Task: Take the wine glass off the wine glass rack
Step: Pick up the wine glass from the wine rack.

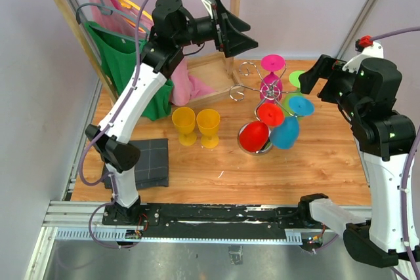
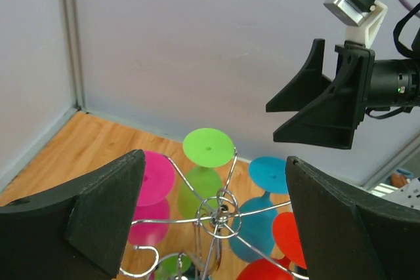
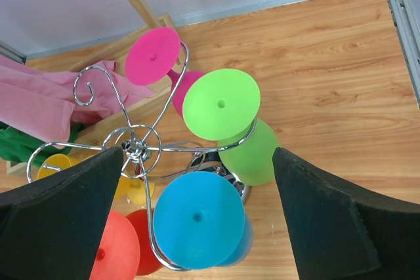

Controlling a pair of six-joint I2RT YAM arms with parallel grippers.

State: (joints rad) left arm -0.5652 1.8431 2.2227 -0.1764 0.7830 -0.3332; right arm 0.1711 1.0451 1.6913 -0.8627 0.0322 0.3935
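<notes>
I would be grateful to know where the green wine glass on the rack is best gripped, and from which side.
Probably the bowl, from the outer side, away from the central post of the rack. The green wine glass hangs upside down, its foot resting over the wire arm, so the bowl hangs free below.

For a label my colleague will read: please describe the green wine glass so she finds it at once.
On the wooden table stands a chrome wine glass rack, right of two yellow glasses. The green wine glass hangs upside down from it, between the pink glass and the blue glass. No other glass is green.
</notes>
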